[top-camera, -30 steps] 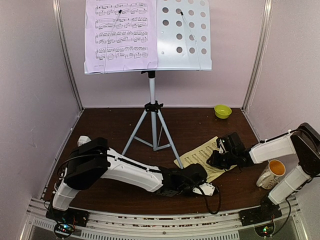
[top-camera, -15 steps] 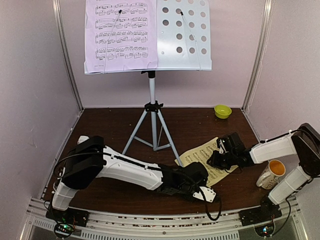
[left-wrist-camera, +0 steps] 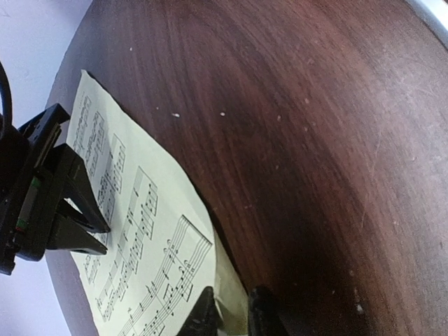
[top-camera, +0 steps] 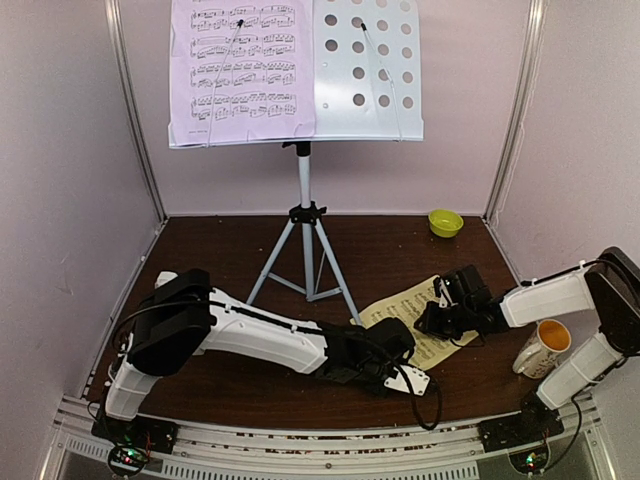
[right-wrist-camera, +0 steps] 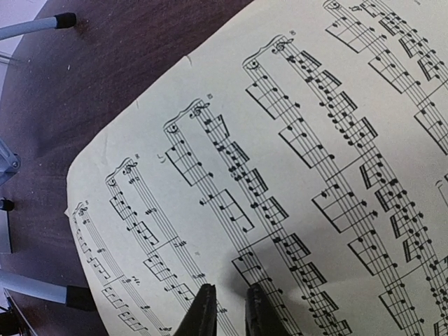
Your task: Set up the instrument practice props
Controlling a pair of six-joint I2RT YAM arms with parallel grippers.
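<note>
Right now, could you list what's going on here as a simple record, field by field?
Music stand: upright at the back of the table
Lilac page: on the left half of the stand
Yellow page: flat on the table, front right
Left hand: at the yellow page's edge, narrow gap between fingers
Right hand: fingertips down on the yellow page
Mug: front right, beside the right arm
Green bowl: back right corner

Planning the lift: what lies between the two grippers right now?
Only the pale yellow page, seen in the left wrist view stretching from the left gripper to the right gripper.
</note>
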